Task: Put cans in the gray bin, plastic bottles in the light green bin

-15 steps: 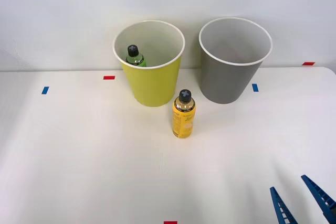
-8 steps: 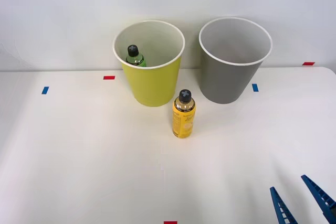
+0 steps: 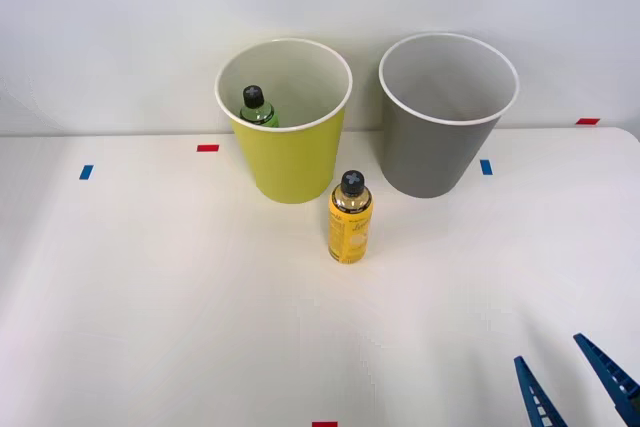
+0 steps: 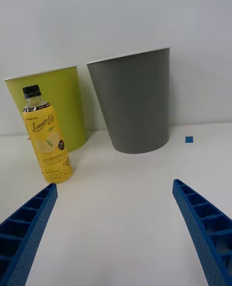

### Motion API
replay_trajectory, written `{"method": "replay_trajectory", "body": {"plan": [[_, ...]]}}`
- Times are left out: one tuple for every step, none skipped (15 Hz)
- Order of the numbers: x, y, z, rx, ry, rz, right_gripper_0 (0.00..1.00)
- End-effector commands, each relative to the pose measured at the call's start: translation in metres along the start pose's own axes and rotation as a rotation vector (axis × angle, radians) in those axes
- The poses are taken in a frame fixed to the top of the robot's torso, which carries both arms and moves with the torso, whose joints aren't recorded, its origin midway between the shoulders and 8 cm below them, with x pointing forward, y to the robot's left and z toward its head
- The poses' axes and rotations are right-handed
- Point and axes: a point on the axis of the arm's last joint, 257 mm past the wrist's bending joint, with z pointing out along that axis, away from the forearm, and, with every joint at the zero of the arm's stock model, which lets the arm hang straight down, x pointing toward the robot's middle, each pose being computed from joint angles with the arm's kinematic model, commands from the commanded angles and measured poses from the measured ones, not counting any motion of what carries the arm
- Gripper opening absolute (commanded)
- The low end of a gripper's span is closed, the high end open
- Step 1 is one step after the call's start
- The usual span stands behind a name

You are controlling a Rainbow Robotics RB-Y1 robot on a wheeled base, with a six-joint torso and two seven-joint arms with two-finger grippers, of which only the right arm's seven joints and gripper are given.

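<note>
A yellow plastic bottle (image 3: 350, 220) (image 4: 46, 136) with a black cap stands upright on the white table, in front of the gap between the two bins. The light green bin (image 3: 285, 119) (image 4: 57, 106) at back left holds a green bottle (image 3: 256, 107) with a black cap. To its right stands the gray bin (image 3: 446, 112) (image 4: 134, 101); no contents show inside it. My right gripper (image 3: 572, 379) (image 4: 116, 228) is open near the table's front right corner, well short of the yellow bottle, with nothing between its blue fingers. No cans are in view.
Small red tape marks (image 3: 208, 148) and blue tape marks (image 3: 86, 172) dot the white table (image 3: 160, 297). A pale wall rises right behind the bins. Open tabletop lies between my gripper and the bottle.
</note>
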Motion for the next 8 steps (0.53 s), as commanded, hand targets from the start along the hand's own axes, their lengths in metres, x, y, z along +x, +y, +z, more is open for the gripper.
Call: {"method": "replay_trajectory", "body": {"plan": [[0.0,0.0,0.0,0.0,0.0,0.0,0.82],[0.0,0.0,0.0,0.0,0.0,0.0,0.82],[0.0,0.0,0.0,0.0,0.0,0.0,0.82],[0.018,-0.002,-0.006,0.019,0.037,0.022,0.82],[0.017,-0.003,-0.003,0.01,0.033,0.017,0.82],[0.016,-0.003,-0.001,-0.007,0.035,0.005,0.83],[0.016,-0.003,-0.001,-0.022,0.04,-0.004,0.82],[0.015,0.0,0.0,-0.043,0.043,-0.004,0.82]]}}
